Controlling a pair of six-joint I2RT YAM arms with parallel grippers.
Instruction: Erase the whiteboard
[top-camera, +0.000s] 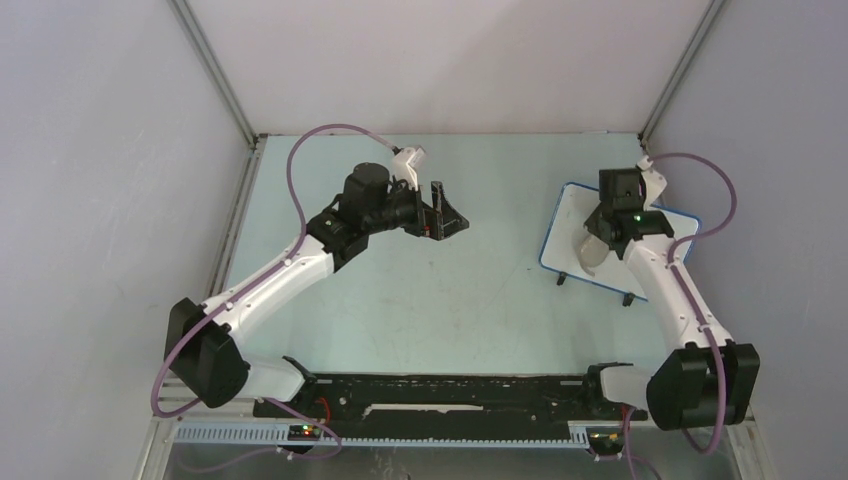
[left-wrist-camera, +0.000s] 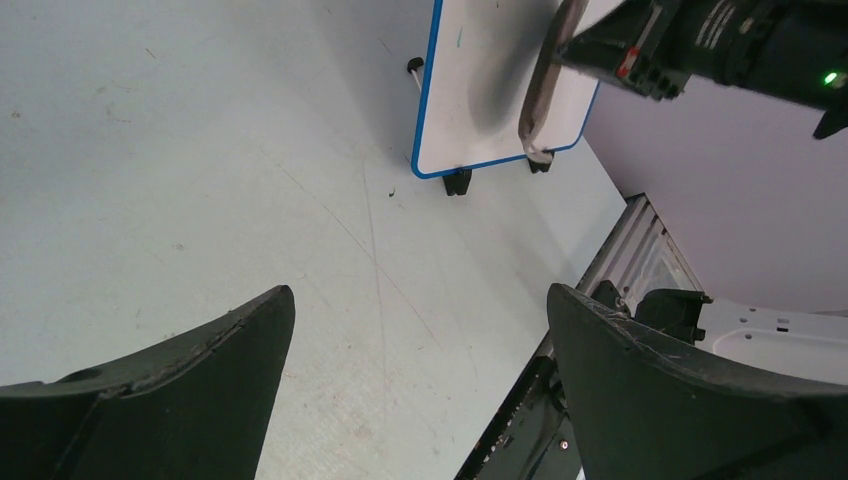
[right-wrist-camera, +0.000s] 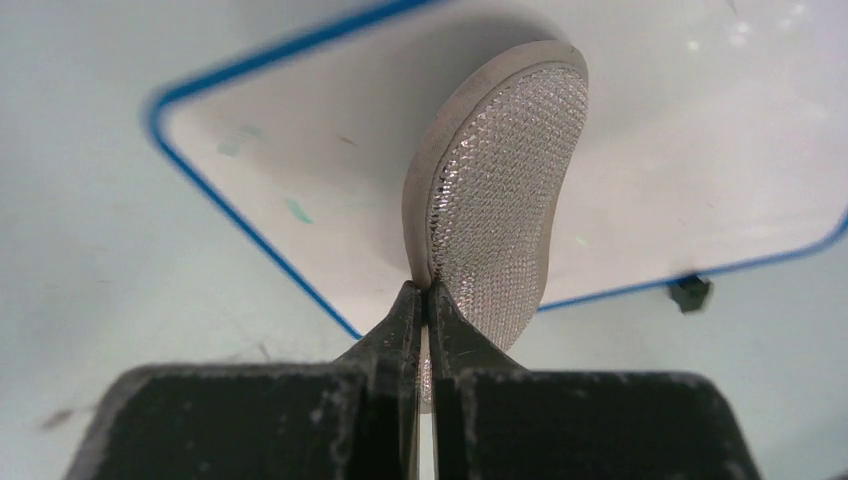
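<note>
The whiteboard (top-camera: 572, 225), white with a blue rim and small black feet, lies at the right of the table. It also shows in the left wrist view (left-wrist-camera: 470, 110) and the right wrist view (right-wrist-camera: 330, 170), with faint green smudges near its left edge. My right gripper (top-camera: 600, 245) is shut on a grey-beige oval sponge pad (right-wrist-camera: 500, 200) and holds it on edge over the board; in the right wrist view the gripper (right-wrist-camera: 427, 295) pinches the pad's lower end. My left gripper (top-camera: 450, 222) is open and empty above the table's middle, left of the board.
The pale green table (top-camera: 450, 290) is bounded by white walls on three sides. A black rail (top-camera: 450, 385) with the arm bases runs along the near edge. The board's black feet (top-camera: 563, 281) stick out at its near side.
</note>
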